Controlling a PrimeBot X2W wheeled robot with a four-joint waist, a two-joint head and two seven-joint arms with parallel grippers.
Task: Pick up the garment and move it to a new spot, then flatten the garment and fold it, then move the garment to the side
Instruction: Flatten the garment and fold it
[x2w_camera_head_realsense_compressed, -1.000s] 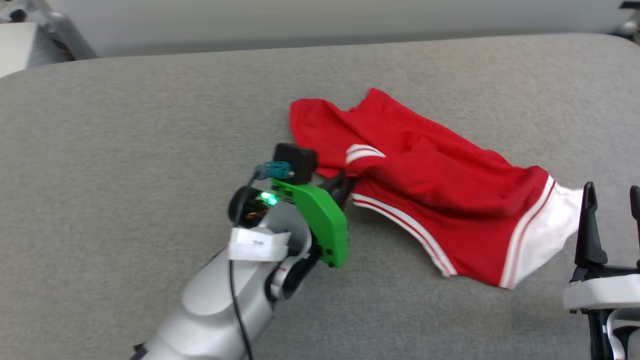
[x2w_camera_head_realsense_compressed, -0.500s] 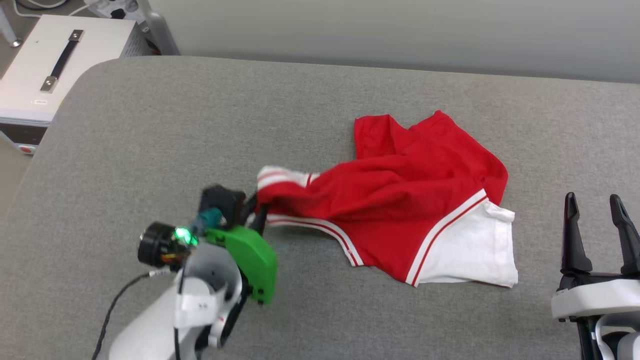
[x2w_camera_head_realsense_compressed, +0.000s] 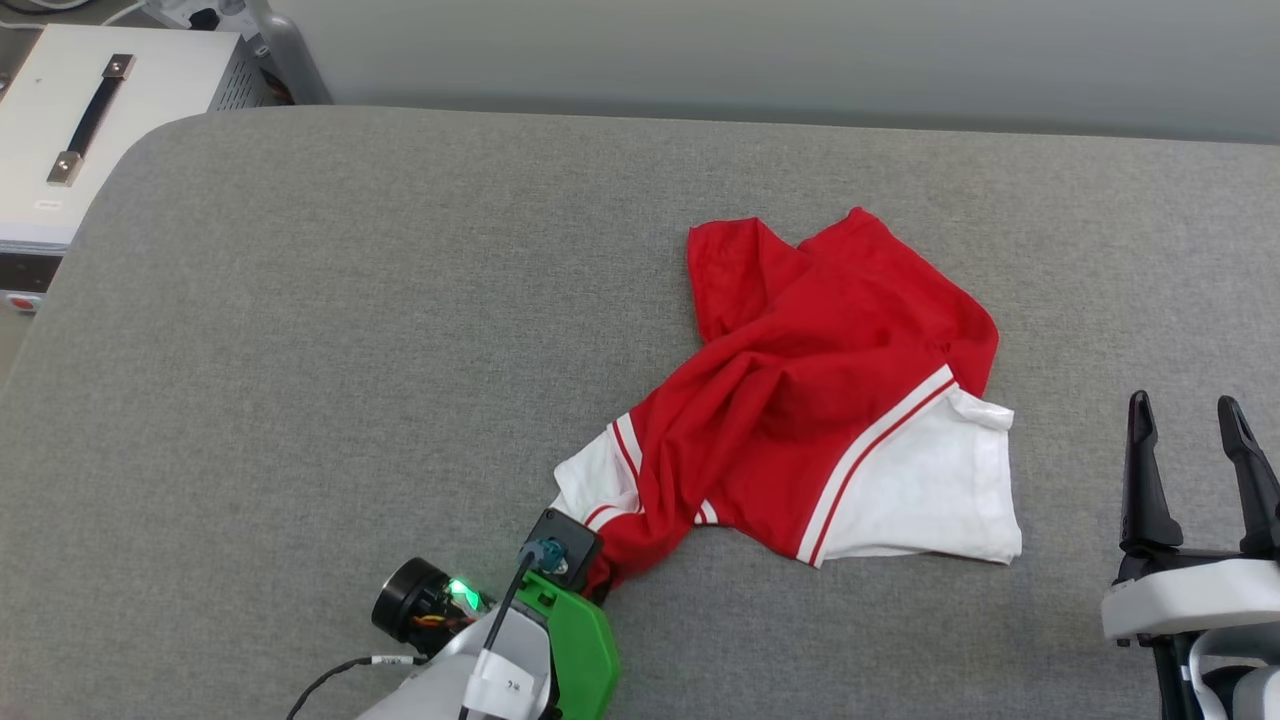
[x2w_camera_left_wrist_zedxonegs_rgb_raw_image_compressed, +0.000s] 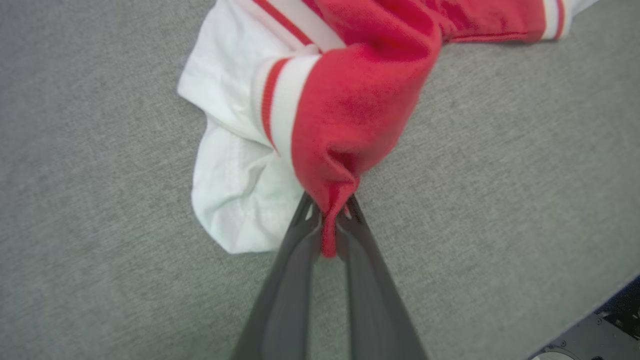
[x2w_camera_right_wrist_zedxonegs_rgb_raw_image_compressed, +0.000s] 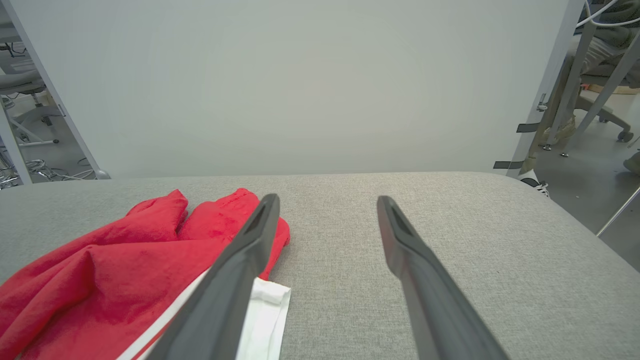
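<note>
The garment, red with white sleeves and red-white striped trim, lies crumpled on the grey padded table, right of centre. Its near-left corner is drawn out toward my left gripper at the table's front. In the left wrist view that gripper is shut on a bunch of red cloth, with a white sleeve lying beside it. My right gripper stands open at the lower right, clear of the cloth. Its fingers frame bare table, with the garment to their left. Any print on the garment is hidden in the folds.
A white metal box with a black handle stands off the table's far left corner. A pale wall runs behind the table. Chair legs and frame posts stand on the floor beyond the right end.
The head camera shifted after the earliest frame. My left gripper has pulled back toward the table's near edge, dragging the garment's corner with it. The right gripper has shifted slightly.
</note>
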